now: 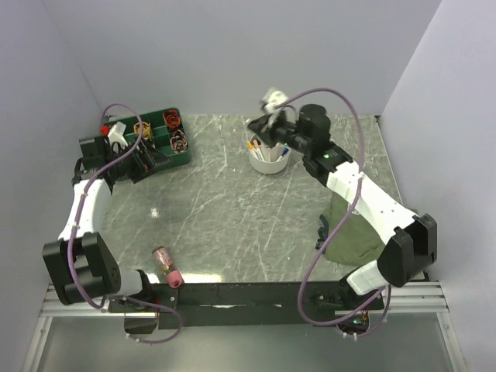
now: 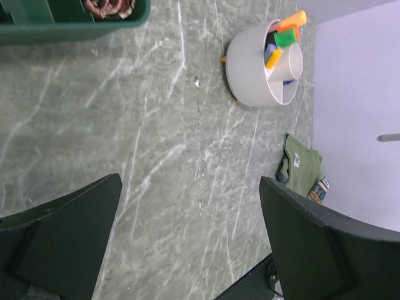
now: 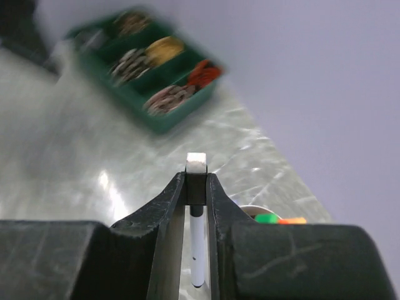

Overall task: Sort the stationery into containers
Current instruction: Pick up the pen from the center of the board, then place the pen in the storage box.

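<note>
Glossy marble-look table [image 1: 232, 209], smooth white plastic bowl [image 2: 247, 69], seemingly cloth pouch [image 1: 353, 236]

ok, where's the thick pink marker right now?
In the top view the pink marker lies on the table at its near edge, left side, just right of the left arm's base, far from the white bowl.

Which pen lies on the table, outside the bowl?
The thick pink marker at the near edge; the rest sit in the white bowl, except one white pen in the right gripper.

1 bowl [image 2: 247, 69], 1 grn tray [image 2: 75, 31], 1 pink marker [image 1: 167, 266], 1 pouch [image 1: 353, 236], 1 white pen [image 3: 197, 250]
</note>
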You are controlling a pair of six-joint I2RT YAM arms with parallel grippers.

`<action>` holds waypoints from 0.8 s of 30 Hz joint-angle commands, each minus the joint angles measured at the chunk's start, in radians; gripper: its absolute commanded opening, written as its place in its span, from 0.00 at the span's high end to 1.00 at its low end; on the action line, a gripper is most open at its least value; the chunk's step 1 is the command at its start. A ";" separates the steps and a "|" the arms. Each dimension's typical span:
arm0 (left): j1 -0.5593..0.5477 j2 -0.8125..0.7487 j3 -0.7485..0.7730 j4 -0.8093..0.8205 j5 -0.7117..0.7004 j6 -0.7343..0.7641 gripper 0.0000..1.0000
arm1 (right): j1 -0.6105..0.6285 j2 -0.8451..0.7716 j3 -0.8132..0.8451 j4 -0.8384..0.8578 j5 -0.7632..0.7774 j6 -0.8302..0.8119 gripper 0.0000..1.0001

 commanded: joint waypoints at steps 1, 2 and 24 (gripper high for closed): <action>-0.009 0.058 0.122 -0.008 0.046 0.041 0.02 | -0.054 -0.007 -0.167 0.455 0.263 0.435 1.00; -0.007 0.079 0.136 -0.016 0.044 0.047 0.02 | -0.071 -0.004 -0.192 0.474 0.338 0.455 1.00; -0.070 0.348 0.371 -0.208 -0.033 0.276 0.01 | -0.222 0.263 -0.146 0.445 0.689 0.706 1.00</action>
